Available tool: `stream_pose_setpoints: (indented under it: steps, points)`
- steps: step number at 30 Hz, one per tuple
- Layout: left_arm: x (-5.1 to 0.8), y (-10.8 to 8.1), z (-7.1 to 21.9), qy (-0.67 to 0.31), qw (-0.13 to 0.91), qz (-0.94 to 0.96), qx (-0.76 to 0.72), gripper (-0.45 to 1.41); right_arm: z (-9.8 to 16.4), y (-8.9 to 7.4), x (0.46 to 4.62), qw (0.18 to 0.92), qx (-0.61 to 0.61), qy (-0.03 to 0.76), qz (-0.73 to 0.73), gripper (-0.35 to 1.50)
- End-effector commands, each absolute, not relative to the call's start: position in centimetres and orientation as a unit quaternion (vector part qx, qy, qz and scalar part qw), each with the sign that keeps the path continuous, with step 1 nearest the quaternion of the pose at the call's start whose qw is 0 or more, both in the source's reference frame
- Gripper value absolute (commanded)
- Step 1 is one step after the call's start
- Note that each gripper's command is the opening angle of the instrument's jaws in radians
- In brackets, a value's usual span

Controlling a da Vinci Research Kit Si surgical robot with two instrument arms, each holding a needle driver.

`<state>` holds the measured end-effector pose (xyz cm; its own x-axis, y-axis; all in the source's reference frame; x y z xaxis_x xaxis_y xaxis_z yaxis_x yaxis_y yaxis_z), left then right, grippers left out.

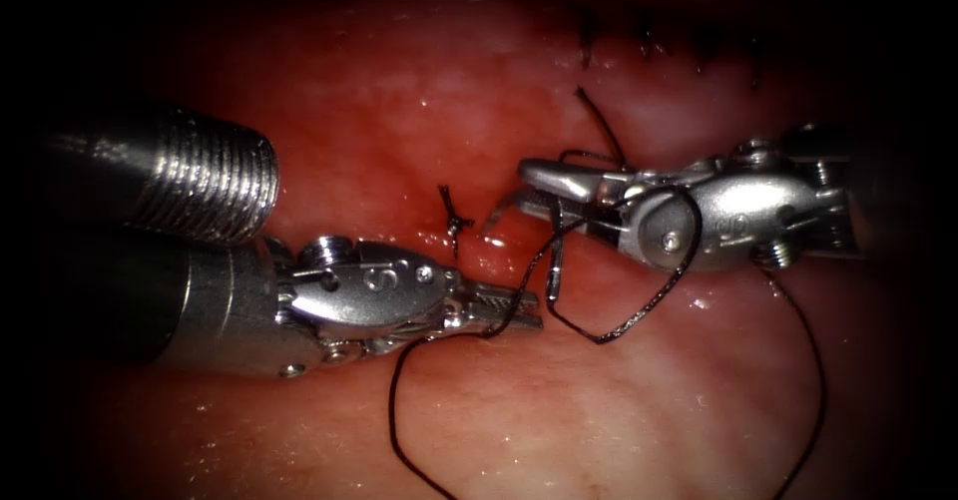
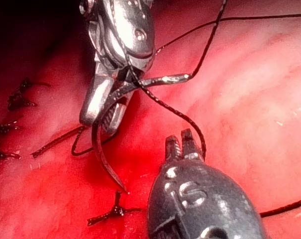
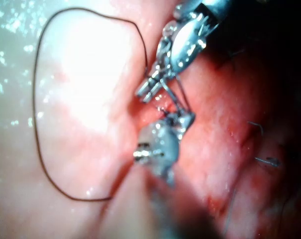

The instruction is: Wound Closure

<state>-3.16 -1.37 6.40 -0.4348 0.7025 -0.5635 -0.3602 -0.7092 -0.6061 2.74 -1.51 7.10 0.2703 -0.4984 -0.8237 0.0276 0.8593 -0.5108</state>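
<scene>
The tissue spreads across the endoscope frame, wet with red fluid at centre. The left tool reaches in from lower left, its jaws slightly open beside the thread, which loops below and right of centre. The right tool enters from the right at mid-height, its jaws clamped on the needle near its blunt end; the curved body hangs free above the tissue, tip out. A knotted stitch sits at centre, cut thread ends along the top.
</scene>
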Motion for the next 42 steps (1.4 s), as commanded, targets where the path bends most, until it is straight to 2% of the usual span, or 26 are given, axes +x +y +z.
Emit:
stream_pose_setpoints:
  steps: [1,6,11,42]
  points:
    - [-3.21,-1.39,6.47,-0.201,0.324,0.826,-0.415,-0.16,7.09,-1.55,2.79,0.773,-0.205,0.573,-0.180,-0.35]
    - [-3.18,-1.43,6.56,-0.191,0.321,0.841,-0.391,-0.16,7.02,-1.55,2.79,0.776,-0.213,0.559,-0.199,-0.35]
    - [-3.23,-1.46,6.60,-0.182,0.316,0.849,-0.382,-0.08,7.02,-1.52,2.80,0.781,-0.221,0.543,-0.214,-0.35]
    - [-3.14,-1.72,6.89,-0.188,0.290,0.886,-0.308,-0.08,7.31,-1.47,2.74,0.803,-0.244,0.484,-0.245,-0.35]
